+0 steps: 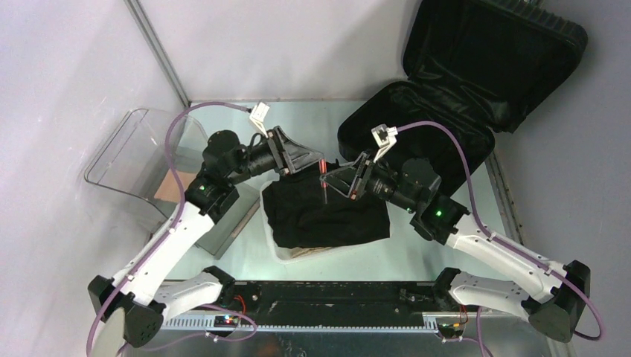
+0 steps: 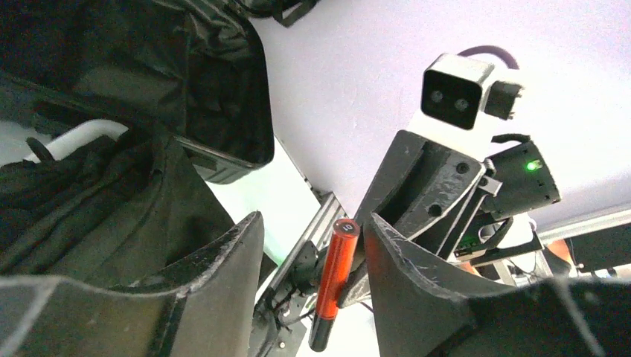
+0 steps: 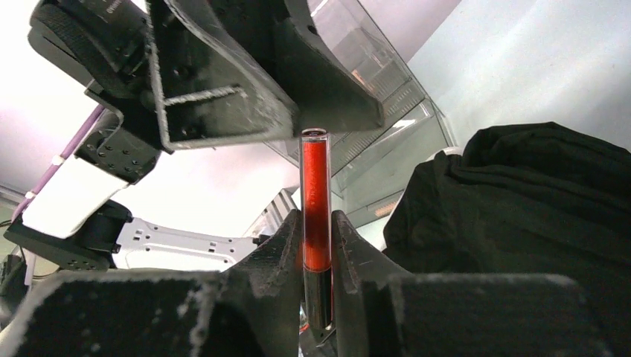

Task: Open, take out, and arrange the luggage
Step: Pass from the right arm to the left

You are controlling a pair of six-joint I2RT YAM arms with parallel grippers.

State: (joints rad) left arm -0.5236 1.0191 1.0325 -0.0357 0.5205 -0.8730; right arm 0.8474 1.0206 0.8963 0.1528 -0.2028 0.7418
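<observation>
Holding red tube (image 3: pixel 315 201) clamped narrow in right pincer (image 3: pixel 316 245), long axis pointing into left pincer (image 2: pixel 314 217), half-wide astride tube's top, not yet gripping. Noted luggage (image 1: pixel 461 74) open on table (image 1: pixel 312 119) at two o'clock from both pincers, nearer right arm.

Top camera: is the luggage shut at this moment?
No, the luggage lies open at the far right, its lid tipped back and the black lining of both halves showing.
</observation>
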